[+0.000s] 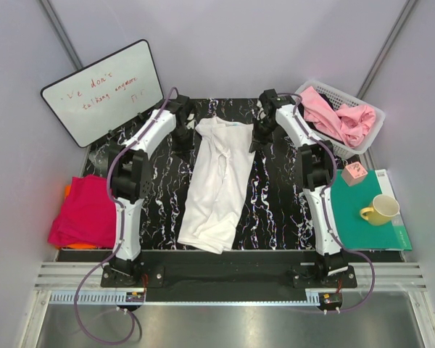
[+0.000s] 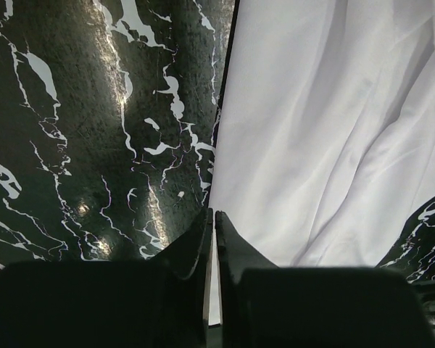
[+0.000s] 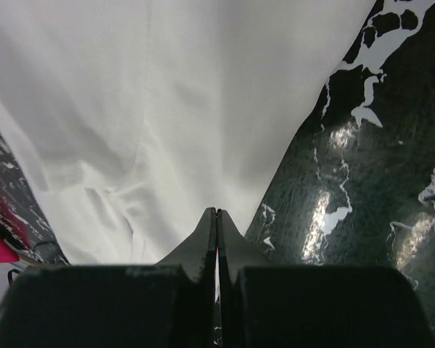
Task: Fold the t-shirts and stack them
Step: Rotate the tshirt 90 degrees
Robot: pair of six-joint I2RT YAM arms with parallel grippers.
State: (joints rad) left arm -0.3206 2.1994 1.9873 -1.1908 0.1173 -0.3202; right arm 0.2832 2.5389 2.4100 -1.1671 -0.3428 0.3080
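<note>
The white cloth t-shirt [image 1: 216,181] lies lengthwise down the middle of the black marbled surface [image 1: 159,196], rumpled and partly doubled over itself, with its collar end at the far side. It looks light, thin and limp. It will likely sag, drag and crease rather than hold a shape, so it is best pinched at two points along an edge and kept taut between them. It seems neither fragile nor slippery.

The left pincer [image 2: 212,214] sits low at the shirt's far left edge. Its fingers are pressed almost together with no cloth between them, so I judge it to be hovering empty by that edge. The right pincer [image 3: 217,212] mirrors it at the far right edge, pressed fully together on the white fabric.

Magenta-red folded t-shirts [image 1: 83,210] lie at the left side. Pink t-shirts [image 1: 341,116] sit in the white plastic mesh basket [image 1: 375,134] at the far right.
</note>
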